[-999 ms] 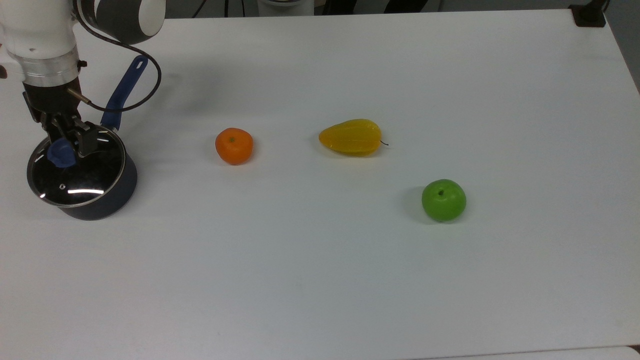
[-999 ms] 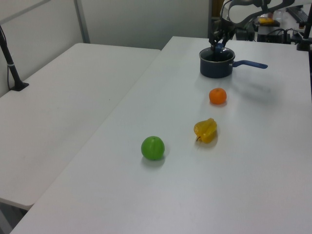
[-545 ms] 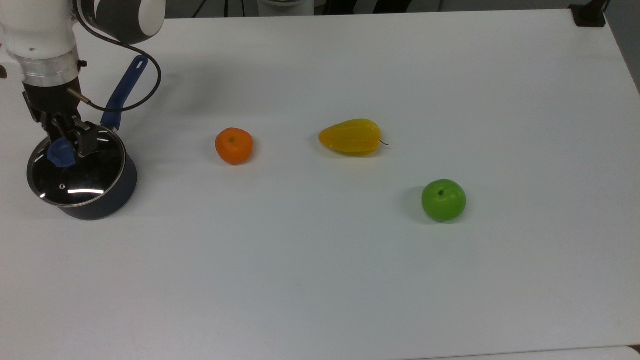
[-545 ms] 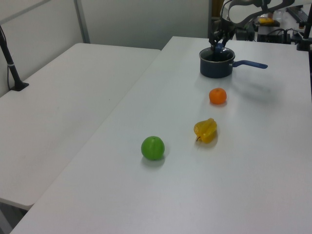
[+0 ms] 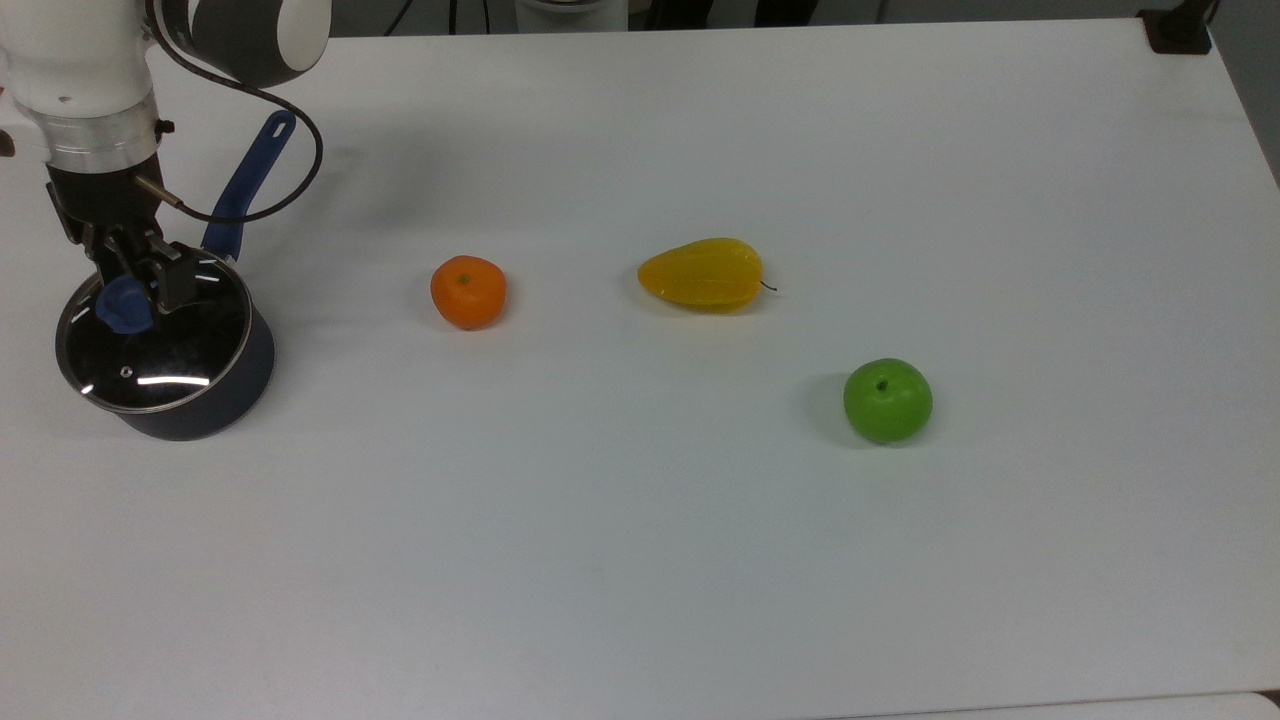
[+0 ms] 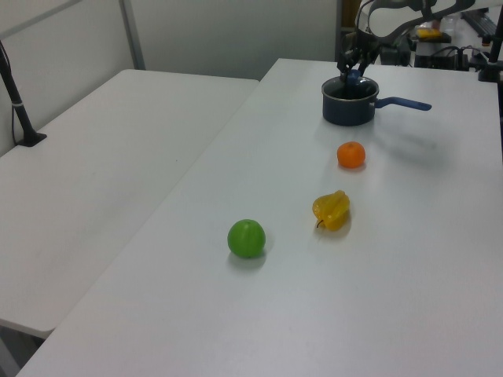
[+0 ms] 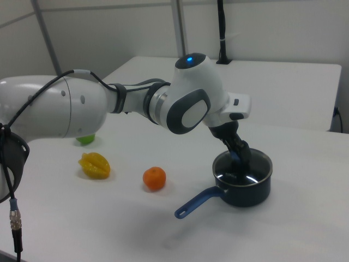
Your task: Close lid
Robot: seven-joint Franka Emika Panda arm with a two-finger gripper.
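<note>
So the saucepan (image 5: pixel 190 395) is the thing to orient by here: dark blue, with a long blue handle (image 5: pixel 247 185) sticking out toward the back edge of the white table (image 5: pixel 700 560) in the top view. The lid (image 5: pixel 150 345) sits right on top of the pan, and the silver rim looks lined up with the pan's edge all the way round as far as I can see, flat, not tipped.

The gripper (image 5: pixel 128 295) is down at the lid's blue knob (image 5: pixel 122 306), with its fingers either side of it and clenched onto it, best I can judge from the top view and the right view.

My read: the placing is basically done and this is the let-go stage. The next move needs the fingers spread off the knob and then a straight lift up, so the lid doesn't get dragged sideways or tipped off the rim.

Off to the side of the pan away from the arm there's an orange (image 5: pixel 468 291) nearest, then a yellow starfruit-looking thing (image 5: pixel 702 274), then a green apple (image 5: pixel 887 400) farthest. All well apart from the pan and not in the way.
</note>
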